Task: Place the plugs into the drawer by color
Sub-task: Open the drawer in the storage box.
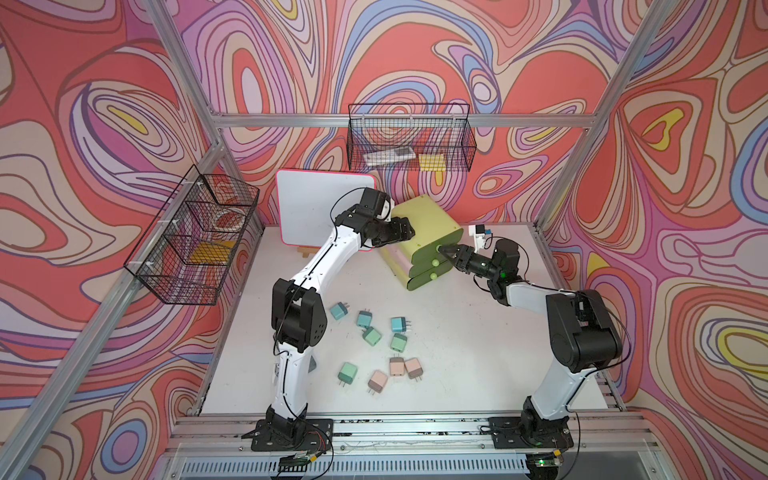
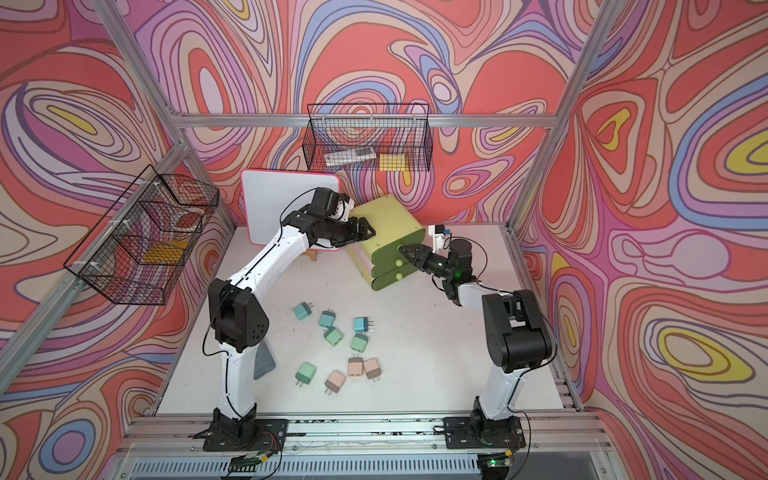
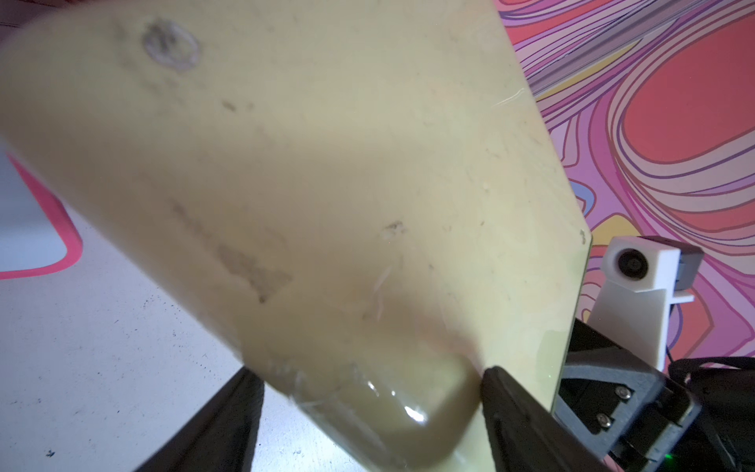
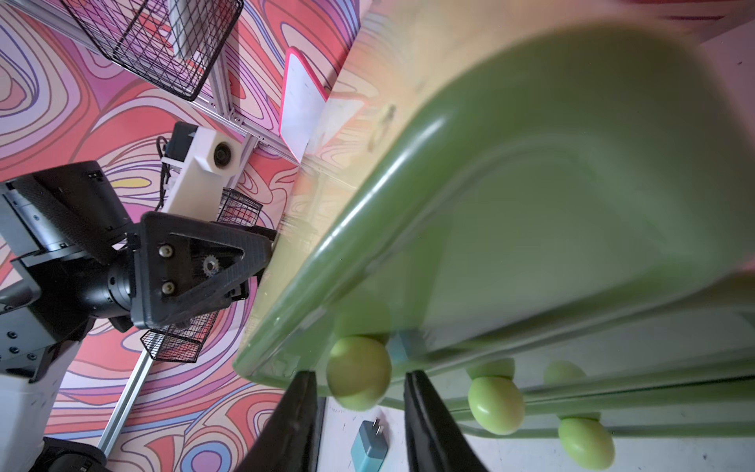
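Drawer chest (image 1: pixel 428 220), clamped across one rounded edge by wide-set left gripper (image 1: pixel 403 232) fingers, apparently for steadiness, while its top knob (image 4: pixel 359 376) is straddled, pinch unconfirmed, by right gripper (image 1: pixel 446 253) fingers.

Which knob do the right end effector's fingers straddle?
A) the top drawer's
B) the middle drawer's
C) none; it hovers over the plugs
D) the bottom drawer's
A: in the right wrist view the right end effector has one finger on each side of the top drawer's knob on the chest; both top views agree.
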Robot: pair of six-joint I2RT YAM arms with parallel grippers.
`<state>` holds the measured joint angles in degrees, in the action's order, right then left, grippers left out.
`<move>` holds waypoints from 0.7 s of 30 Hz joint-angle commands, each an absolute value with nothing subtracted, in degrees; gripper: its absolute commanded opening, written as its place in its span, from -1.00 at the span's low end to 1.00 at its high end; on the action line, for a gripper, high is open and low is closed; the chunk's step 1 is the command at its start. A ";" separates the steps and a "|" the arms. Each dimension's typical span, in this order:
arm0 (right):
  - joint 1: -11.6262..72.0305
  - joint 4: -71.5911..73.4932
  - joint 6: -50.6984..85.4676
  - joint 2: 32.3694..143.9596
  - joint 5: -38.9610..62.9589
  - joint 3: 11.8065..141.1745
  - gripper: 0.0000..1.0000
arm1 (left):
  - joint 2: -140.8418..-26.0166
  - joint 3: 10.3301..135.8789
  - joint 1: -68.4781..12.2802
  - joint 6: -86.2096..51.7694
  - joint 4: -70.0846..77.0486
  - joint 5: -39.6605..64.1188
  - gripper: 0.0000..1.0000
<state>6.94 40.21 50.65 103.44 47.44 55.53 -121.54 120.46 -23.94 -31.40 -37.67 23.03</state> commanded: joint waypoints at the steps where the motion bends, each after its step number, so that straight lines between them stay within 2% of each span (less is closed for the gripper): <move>1: 7.03 43.08 51.99 104.89 48.59 57.00 -0.25 | -123.05 121.85 -24.06 -31.12 -36.08 25.01 0.65; 11: 7.13 49.38 57.24 106.69 48.78 57.22 -0.26 | -122.85 121.44 -24.43 -30.99 -36.04 25.32 0.65; 21: 7.25 49.28 57.28 106.71 48.09 56.70 -0.48 | -122.76 121.46 -24.40 -30.38 -36.12 24.56 0.66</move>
